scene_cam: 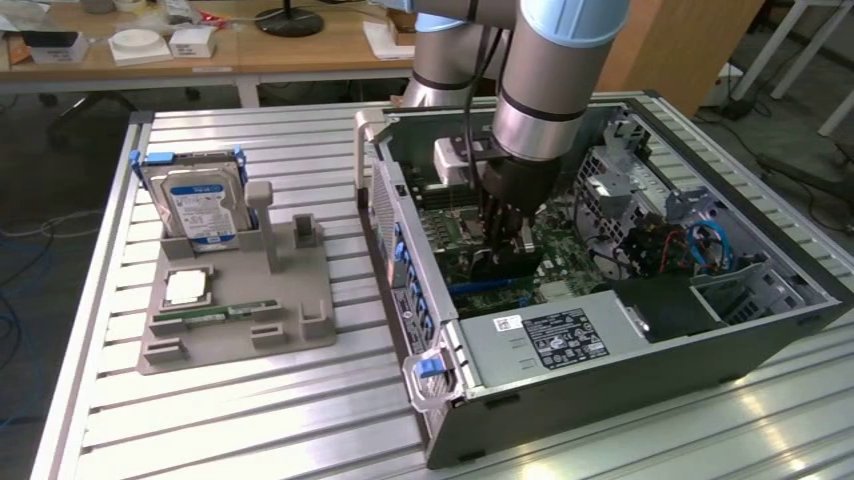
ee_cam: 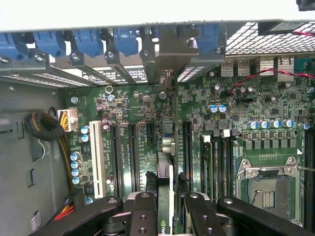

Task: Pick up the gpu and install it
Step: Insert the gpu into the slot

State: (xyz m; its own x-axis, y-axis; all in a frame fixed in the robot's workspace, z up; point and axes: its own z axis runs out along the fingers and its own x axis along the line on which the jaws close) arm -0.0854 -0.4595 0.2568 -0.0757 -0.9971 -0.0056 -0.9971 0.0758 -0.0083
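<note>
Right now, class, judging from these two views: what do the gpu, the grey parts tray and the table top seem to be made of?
gpu: green laminate circuit board, seen edge-on, with a silver bracket that looks like bare sheet metal. Grey parts tray: probably plastic, matt and uniformly grey. Table top: likely aluminium, ribbed slats with bright glare.

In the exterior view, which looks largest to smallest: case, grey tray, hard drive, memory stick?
1. case, clearly largest
2. tray
3. hard drive
4. memory stick, long but thin, smallest
</note>
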